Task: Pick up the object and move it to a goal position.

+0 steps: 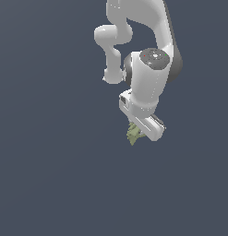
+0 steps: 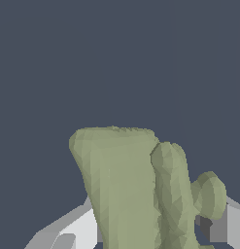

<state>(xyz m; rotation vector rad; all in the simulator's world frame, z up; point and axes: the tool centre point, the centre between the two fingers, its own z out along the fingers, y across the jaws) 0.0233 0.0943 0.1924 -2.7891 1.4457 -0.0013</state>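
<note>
1. We see the white arm reaching down over a plain dark surface.
2. Our gripper grips the green lump, pointed end down.

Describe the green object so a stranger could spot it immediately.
Find the big white robot arm against the plain dark slate-blue background and follow it down to its white end effector. Poking out beneath is a small olive-green, ridged, lumpy object with a pointed tip, the only coloured thing in sight.
</note>
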